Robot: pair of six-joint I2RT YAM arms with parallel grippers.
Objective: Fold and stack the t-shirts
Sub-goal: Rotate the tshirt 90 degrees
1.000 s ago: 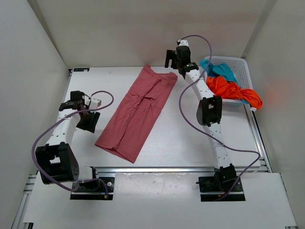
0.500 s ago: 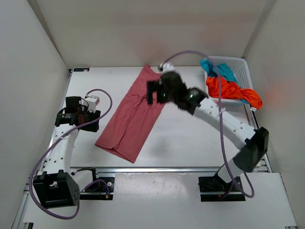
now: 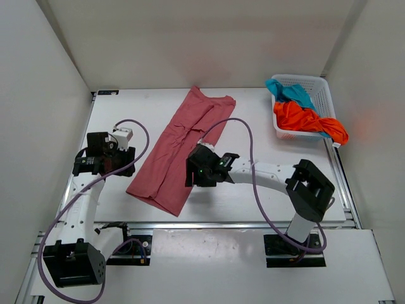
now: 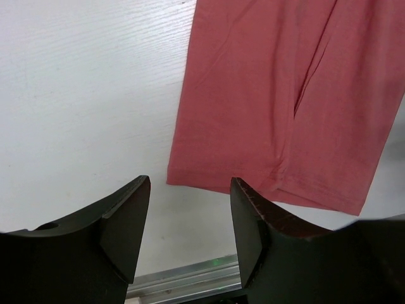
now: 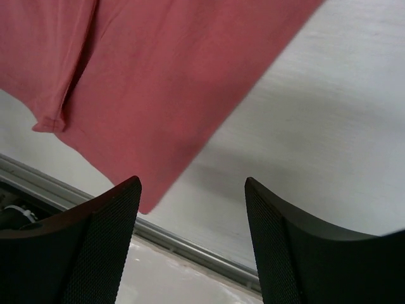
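Observation:
A dusty-pink t-shirt [image 3: 183, 149], folded into a long strip, lies diagonally across the table's middle. My left gripper [image 3: 117, 163] hovers open to the left of the shirt's near end. In the left wrist view that gripper [image 4: 190, 183] has only bare table between its fingers, with the shirt's hem [image 4: 278, 95] ahead of it. My right gripper [image 3: 195, 172] hangs open at the strip's right edge, low over the table. In the right wrist view that gripper [image 5: 190, 187] holds nothing, and the pink cloth [image 5: 158, 76] lies just beyond its left finger. An orange t-shirt [image 3: 304, 118] and a teal t-shirt [image 3: 291, 92] sit bunched in the basket.
The white lattice basket [image 3: 319, 82] stands at the back right corner, with orange cloth spilling over its near rim. An aluminium rail [image 3: 234, 225] runs along the table's near edge. White walls close in the left, back and right sides.
The right arm has swung from the back, beside the basket, down to the near middle at the pink shirt's right edge, and its jaws have narrowed somewhat. The left gripper has barely shifted.

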